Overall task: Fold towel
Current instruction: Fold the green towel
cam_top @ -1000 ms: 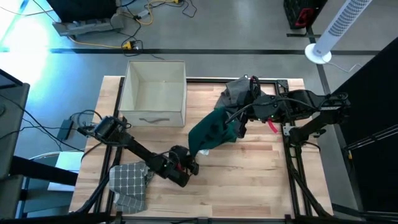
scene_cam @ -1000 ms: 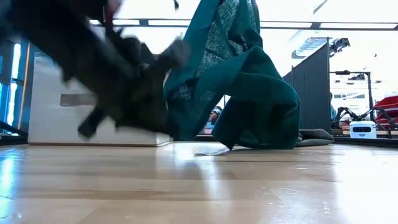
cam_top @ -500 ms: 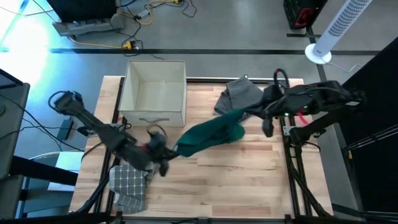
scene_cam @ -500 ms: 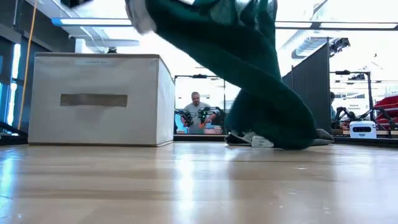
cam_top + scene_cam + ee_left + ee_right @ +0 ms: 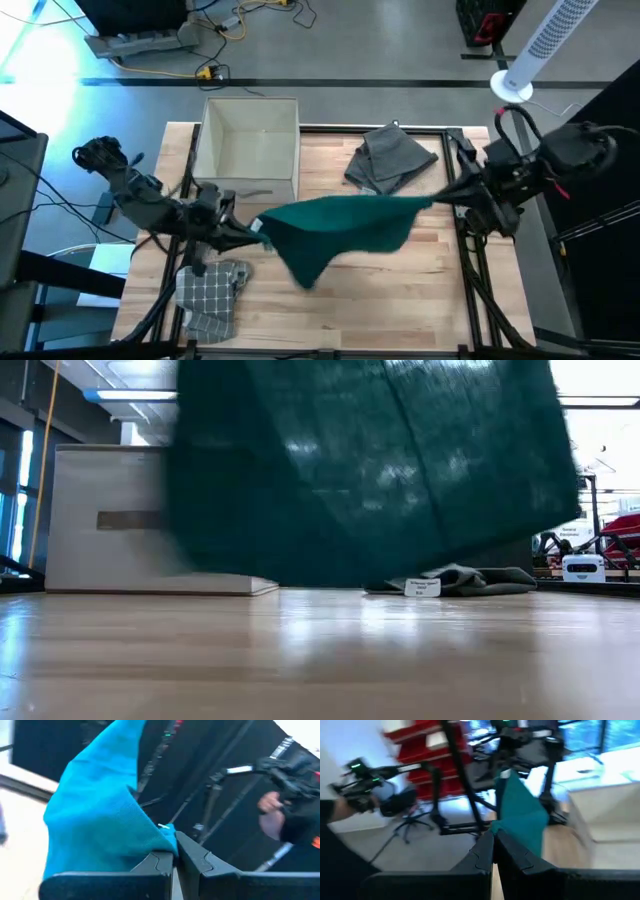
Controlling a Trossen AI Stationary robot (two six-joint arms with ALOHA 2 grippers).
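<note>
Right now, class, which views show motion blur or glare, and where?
Low view: the green towel is smeared by motion, and bright ceiling light washes out the top right. Left wrist view: the background streaks behind the left end effector. Right wrist view: the room blurs beyond the right end effector. High view: blue glare at the left edge.

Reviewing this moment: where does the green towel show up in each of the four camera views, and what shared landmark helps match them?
High view: the green towel is stretched between the left gripper and right gripper, mid-table.
Low view: it hangs across the upper middle, off the table.
Left wrist view: bunched just past the shut fingers.
Right wrist view: a strip just past the shut fingers.
Landmark: the white box.
</note>
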